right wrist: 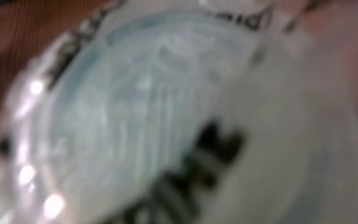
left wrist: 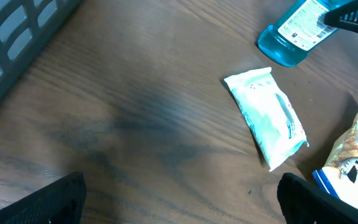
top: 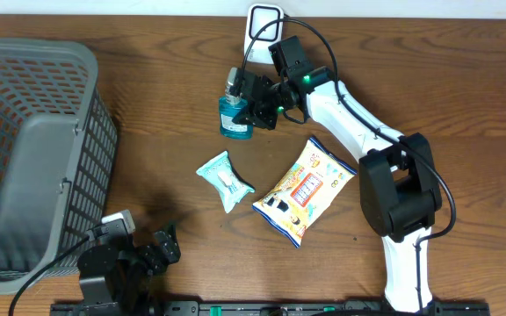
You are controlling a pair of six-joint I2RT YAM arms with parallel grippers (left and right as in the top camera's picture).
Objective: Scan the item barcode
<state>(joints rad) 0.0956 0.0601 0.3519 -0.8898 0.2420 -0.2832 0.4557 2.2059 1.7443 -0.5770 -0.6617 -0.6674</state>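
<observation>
Overhead: right gripper (top: pixel 251 98) at the bottle (top: pixel 234 121) (grip impossible to tell); left gripper (top: pixel 167 246) wide open, empty.

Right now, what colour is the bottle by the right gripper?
The bottle is teal-blue, white label; best in left wrist view.

Soft even light overhead; the bottle (right wrist: pixel 135 112) fills the right wrist view, wholly blurred, glinting.

Overhead straight down; blue bottle (top: pixel 234 118) common to all views.
</observation>
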